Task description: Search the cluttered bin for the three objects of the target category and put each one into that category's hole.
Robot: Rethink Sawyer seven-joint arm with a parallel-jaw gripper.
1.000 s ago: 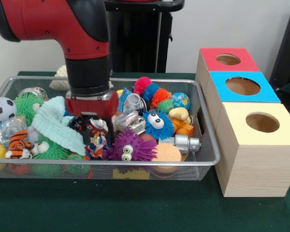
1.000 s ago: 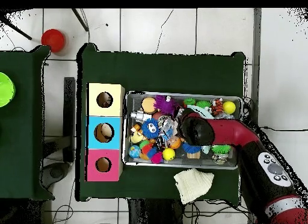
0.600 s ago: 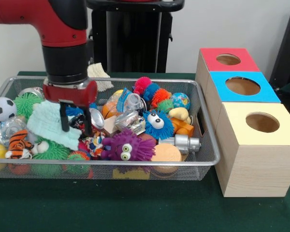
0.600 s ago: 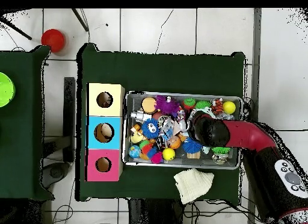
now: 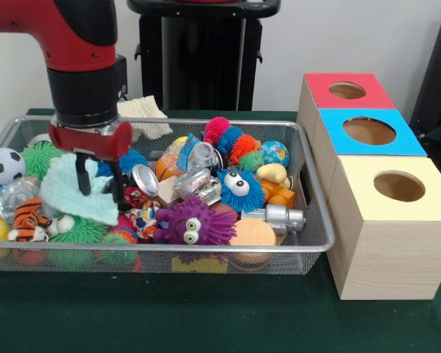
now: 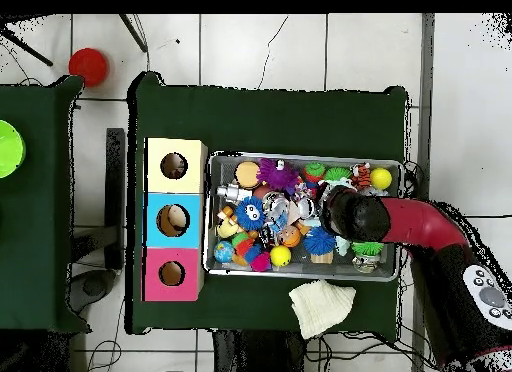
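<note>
Bin [image 5: 309, 220] at frame left brims with toys; claw [image 5: 97, 184], prongs spread, hangs over the pale green cloth [image 5: 70, 193].

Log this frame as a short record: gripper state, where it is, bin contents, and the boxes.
gripper: open, nothing held
gripper position: over the pale green cloth in the wire mesh bin
bin contents: cluttered; purple fuzzy toy with eyes, blue fuzzy toy with eyes, soccer ball, toy tiger
boxes: red-topped box, blue-topped box, yellow-topped box, in a row beside the bin, one hole each
outside bin: white cloth on the table
</note>
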